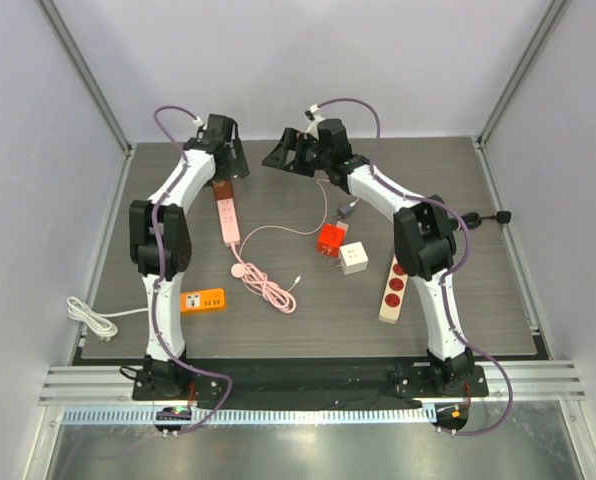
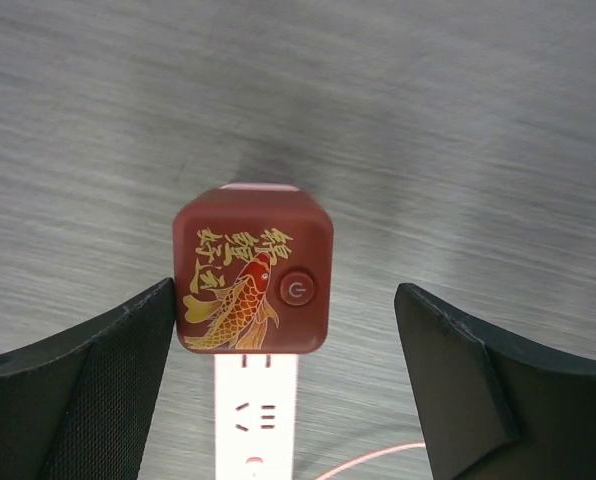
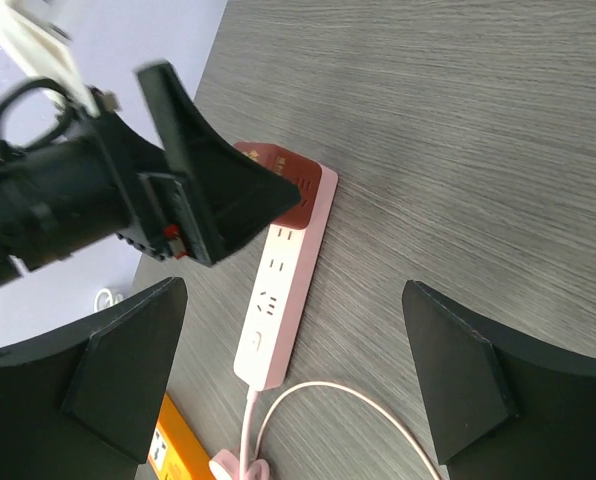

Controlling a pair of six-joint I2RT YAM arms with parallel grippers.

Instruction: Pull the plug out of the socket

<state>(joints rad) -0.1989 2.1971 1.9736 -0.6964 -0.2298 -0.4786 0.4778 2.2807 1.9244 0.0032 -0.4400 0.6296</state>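
Left gripper is found open astride the koi-printed red plug; the unrestrained pink power strip is judged liable to be lifted with it.

We're looking at a robot lab cell: plain white panels are boxing in the table, metal rails running along its near edge.
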